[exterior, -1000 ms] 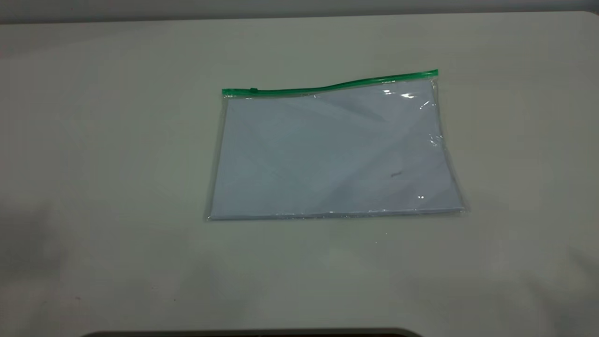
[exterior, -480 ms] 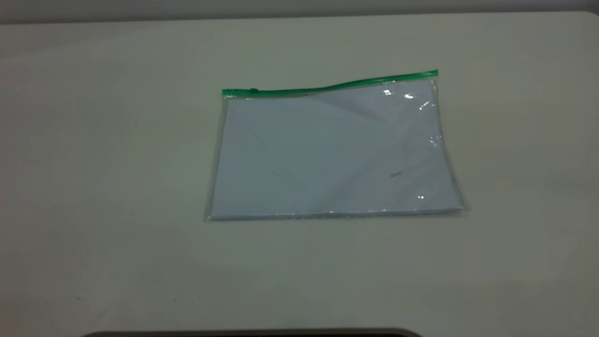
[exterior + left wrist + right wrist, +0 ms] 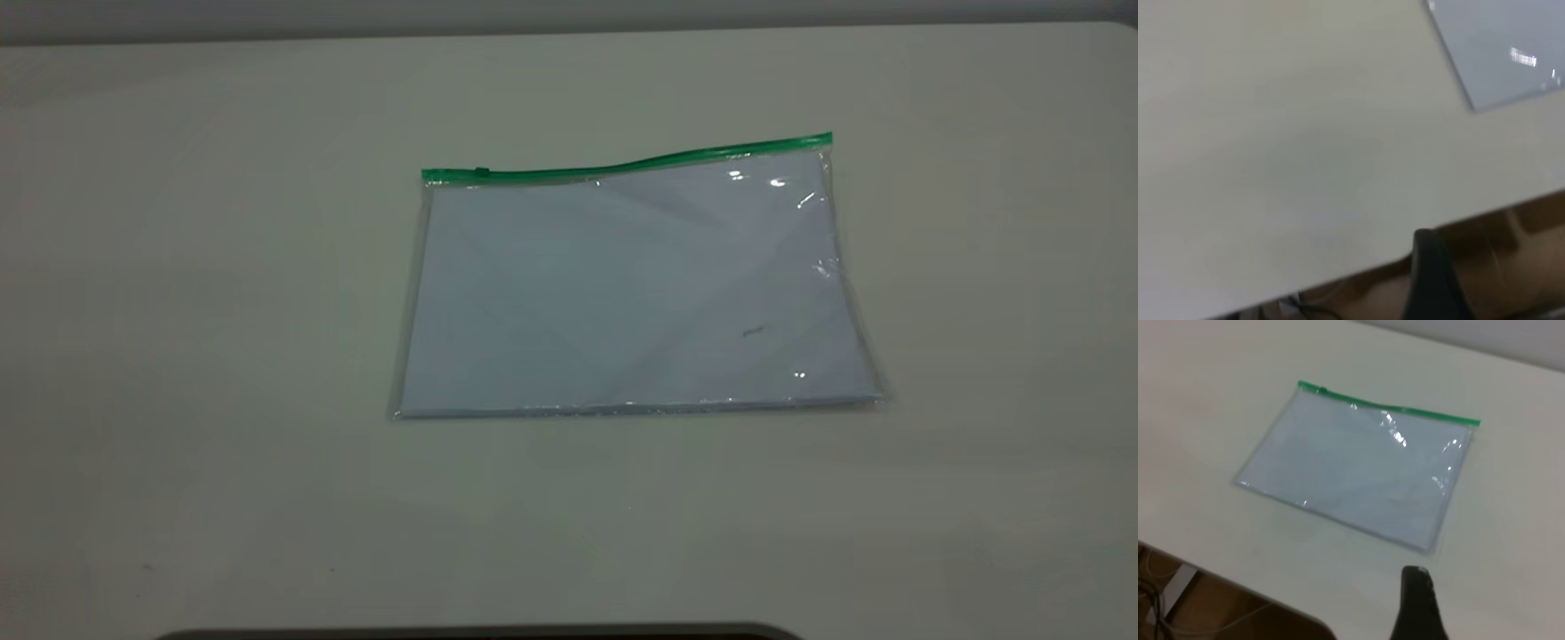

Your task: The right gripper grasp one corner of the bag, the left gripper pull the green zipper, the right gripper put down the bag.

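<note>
The bag [image 3: 631, 284], a flat clear pouch with white paper inside, lies on the table near the middle. The green zipper [image 3: 622, 166] runs along its far long edge, with the small slider tab [image 3: 481, 172] near the left end. Neither gripper shows in the exterior view. In the right wrist view the bag [image 3: 1358, 473] and the zipper [image 3: 1385, 405] lie well ahead of a black part of my right gripper [image 3: 1417, 607], apart from it. In the left wrist view only one corner of the bag [image 3: 1498, 47] shows, far from my left gripper [image 3: 1431, 280].
The pale table [image 3: 178, 356] stretches wide on all sides of the bag. Its near edge [image 3: 1338, 277] shows in the left wrist view, with brown floor and cables below. A bend in the table's near edge shows in the right wrist view.
The bag has not moved. Dark shadows on the table's near left and right sides have faded from the exterior view.
</note>
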